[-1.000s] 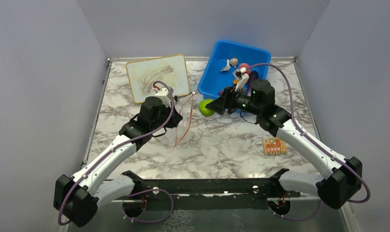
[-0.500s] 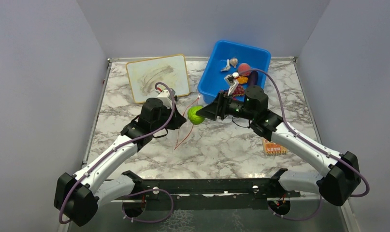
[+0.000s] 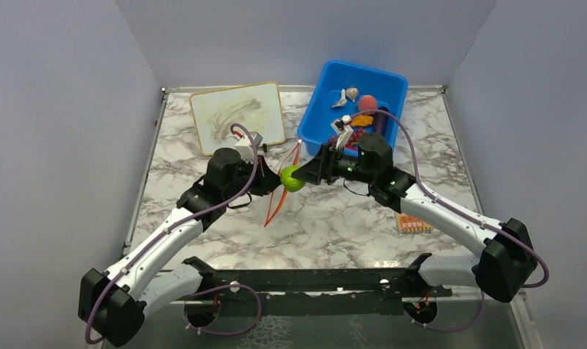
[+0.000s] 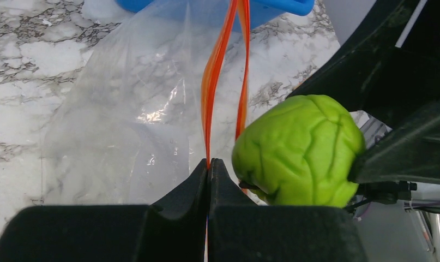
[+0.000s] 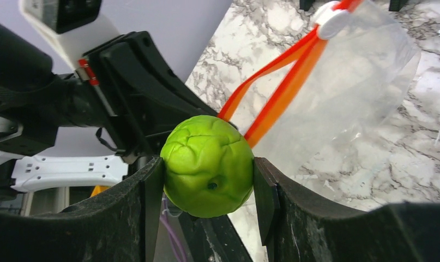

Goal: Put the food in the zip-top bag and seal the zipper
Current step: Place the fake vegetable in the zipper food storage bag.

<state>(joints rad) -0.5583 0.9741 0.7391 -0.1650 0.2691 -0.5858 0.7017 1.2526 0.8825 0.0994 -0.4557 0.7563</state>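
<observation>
Nearest the arm bases, a flat orange card [image 3: 412, 219] lies on the marble desk [image 3: 334, 218], well apart from the zip-top bag [image 4: 125, 109] and to its right. The bag sits at mid-depth, held by its mouth. The left jaws are clenched partway along 1 side of its zipper [image 4: 223, 71], whose 2 orange-red strips have only a narrow slit between them. I cannot tell whether the clear body rests on the desk. Just beside the bag's right-hand strip is the green toy cabbage, grasped on both sides by the right jaws. Beyond the bag to its right stands the blue bin [image 3: 326, 109], holding the peach [image 3: 367, 102] and other toy foods, and beyond the bag to its left lies a drawing board [image 3: 238, 116]. The step in hand looks to be feeding the cabbage through the mouth. The risk is that the slit appears narrower than the cabbage and only 1 point of the mouth is held. Pushed on, the cabbage would likely shove both strips aside or drag the zipper out of the pinch. Released outside the mouth, it would drop and roll.
</observation>
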